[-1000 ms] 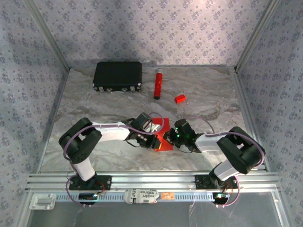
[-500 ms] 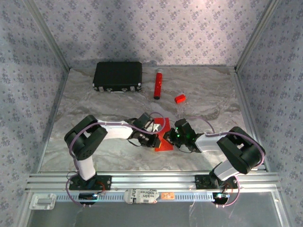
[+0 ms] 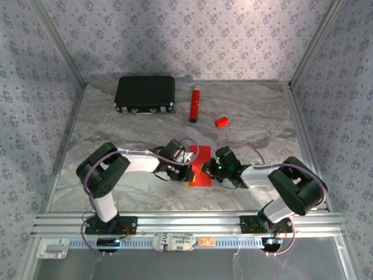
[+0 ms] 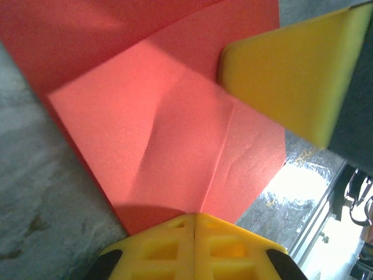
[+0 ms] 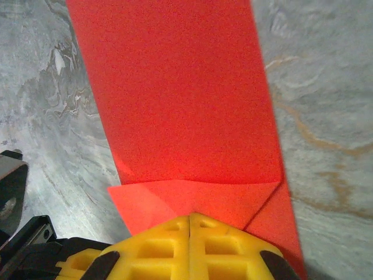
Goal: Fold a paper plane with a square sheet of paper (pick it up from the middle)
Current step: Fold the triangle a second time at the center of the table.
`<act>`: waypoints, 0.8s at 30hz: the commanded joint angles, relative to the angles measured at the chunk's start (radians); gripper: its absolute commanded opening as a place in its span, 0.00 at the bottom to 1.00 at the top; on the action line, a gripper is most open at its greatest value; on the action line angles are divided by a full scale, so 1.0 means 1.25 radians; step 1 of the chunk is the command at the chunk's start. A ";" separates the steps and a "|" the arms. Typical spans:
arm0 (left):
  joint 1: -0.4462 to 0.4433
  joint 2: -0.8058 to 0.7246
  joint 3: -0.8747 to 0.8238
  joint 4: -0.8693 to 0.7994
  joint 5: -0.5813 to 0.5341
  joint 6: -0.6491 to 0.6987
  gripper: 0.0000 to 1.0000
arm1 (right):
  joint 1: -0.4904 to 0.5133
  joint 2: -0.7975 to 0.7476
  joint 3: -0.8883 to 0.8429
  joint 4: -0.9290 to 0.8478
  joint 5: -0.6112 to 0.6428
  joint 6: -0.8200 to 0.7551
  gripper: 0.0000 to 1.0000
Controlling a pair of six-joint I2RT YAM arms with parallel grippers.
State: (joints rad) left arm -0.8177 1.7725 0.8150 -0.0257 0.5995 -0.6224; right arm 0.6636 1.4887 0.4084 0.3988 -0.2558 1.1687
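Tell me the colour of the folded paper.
Bright red paper; the right wrist view shows it best.

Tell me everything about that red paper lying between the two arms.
The red paper sheet is thin, matte, bright red, folded into a narrow strip with creased triangular flaps. It lies on the marbled table between the arms; the shut left gripper and shut right gripper touch it from opposite sides.

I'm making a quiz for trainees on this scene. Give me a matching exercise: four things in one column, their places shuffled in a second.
1 flat black rectangular case
2 red cylindrical tube
3 small red block
4 thin bright red paper sheet

A between left hand and right hand
B far left
C just right of the case
D just right of the tube

Pairs: 1-B, 2-C, 3-D, 4-A
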 commanded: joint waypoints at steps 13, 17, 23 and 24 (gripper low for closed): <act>0.003 0.017 -0.024 -0.066 -0.008 -0.001 0.04 | 0.085 0.043 0.023 -0.009 -0.004 -0.012 0.00; 0.009 0.021 -0.026 -0.064 -0.008 -0.004 0.03 | 0.072 0.084 -0.019 0.045 -0.001 0.012 0.00; 0.011 0.029 -0.026 -0.066 -0.003 -0.003 0.01 | 0.020 0.056 -0.005 0.019 -0.002 -0.012 0.00; 0.012 0.030 -0.027 -0.067 -0.003 -0.002 0.01 | 0.010 0.052 -0.003 0.015 -0.005 -0.018 0.00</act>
State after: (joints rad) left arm -0.8066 1.7748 0.8104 -0.0311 0.6239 -0.6270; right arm 0.7162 1.5539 0.4103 0.4976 -0.3065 1.1660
